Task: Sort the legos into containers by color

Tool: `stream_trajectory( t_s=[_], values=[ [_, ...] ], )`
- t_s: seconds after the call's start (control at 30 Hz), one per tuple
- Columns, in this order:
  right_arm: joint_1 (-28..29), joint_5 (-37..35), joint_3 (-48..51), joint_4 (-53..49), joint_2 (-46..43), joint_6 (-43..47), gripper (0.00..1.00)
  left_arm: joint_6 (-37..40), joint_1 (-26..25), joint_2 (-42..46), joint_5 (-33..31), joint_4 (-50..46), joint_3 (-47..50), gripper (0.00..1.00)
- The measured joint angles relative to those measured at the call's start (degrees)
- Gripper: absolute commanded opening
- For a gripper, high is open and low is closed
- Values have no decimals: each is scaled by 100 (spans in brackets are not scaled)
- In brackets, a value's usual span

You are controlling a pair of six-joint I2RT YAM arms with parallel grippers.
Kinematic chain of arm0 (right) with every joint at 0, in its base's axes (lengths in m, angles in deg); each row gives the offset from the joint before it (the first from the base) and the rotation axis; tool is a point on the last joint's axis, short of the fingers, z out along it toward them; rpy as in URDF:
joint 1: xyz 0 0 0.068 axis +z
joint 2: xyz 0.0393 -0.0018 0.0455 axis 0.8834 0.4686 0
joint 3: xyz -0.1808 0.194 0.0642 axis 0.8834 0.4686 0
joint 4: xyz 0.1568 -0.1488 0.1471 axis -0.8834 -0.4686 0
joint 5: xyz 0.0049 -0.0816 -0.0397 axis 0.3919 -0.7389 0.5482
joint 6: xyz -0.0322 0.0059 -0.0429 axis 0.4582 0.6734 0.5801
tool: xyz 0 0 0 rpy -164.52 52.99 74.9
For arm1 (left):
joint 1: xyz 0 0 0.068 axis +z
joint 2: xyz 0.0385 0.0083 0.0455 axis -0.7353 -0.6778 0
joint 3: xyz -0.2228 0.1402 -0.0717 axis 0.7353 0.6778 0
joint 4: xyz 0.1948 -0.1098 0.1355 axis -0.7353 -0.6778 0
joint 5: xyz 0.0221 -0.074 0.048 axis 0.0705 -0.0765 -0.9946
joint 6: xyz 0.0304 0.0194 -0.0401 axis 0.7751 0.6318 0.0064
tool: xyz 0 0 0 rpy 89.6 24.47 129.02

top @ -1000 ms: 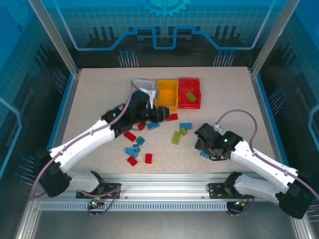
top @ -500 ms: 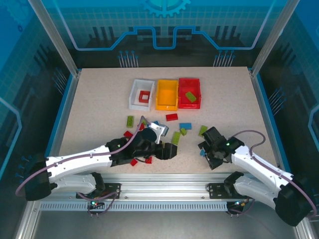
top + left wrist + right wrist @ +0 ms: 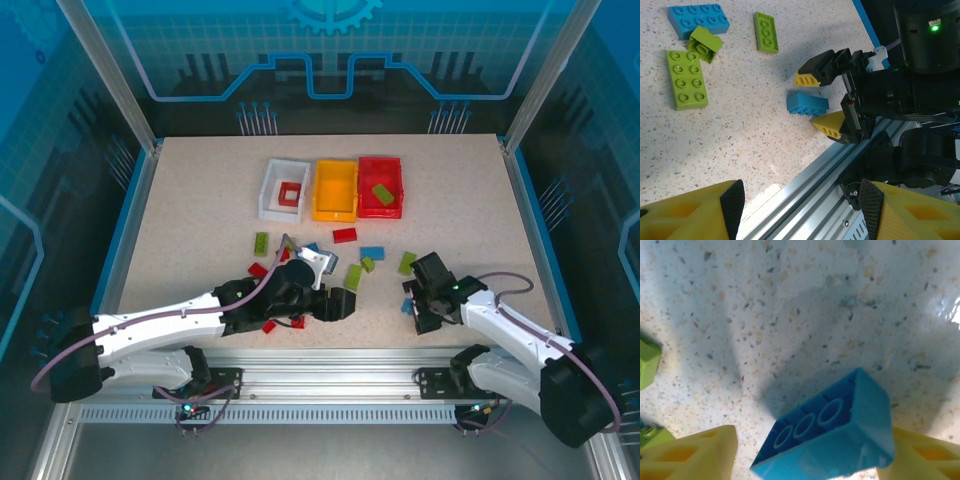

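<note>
Speckled beige table (image 3: pixel 190 200), blue-panelled enclosure (image 3: pixel 60 120)

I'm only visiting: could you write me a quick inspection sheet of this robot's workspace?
Surface: speckled table, loose legos scattered near the arms.
Job's things: white bin holds a red frame; orange-yellow bin looks empty; red bin holds a green brick.
Clutter: nothing seen.
Grippers: left gripper open, empty; right gripper fingers open around a blue brick.
Cables: a purple cable along each arm.
Surroundings: blue see-through panels, metal frame.
</note>
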Motion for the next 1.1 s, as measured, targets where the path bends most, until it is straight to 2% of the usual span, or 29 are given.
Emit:
stream_trajectory(
  t_s=[0.23, 0.37, 0.53, 0.77, 0.97, 1.1],
  values=[
    [-328, 181, 81, -2, 55, 42, 31, 2, -4, -2, 2, 2, 0, 65],
    [-398, 216, 72, -7, 92, 138, 19, 7, -4, -74, 2, 63, -2, 64],
    [-402, 188, 63, -17, 46, 450, 10, 79, -4, -437, -24, 105, -173, 64],
    [-422, -149, -411, -188, -267, 1722, 6, 109, 286, -850, -81, 79, -730, 64],
    [-173, -459, -1362, -210, -151, 3180, 5, 46, 1088, -855, 7, -140, -872, 64],
    [210, -632, -2214, -232, 516, 4079, 4, 4, 1705, -750, 114, -361, -892, 64]
  ],
)
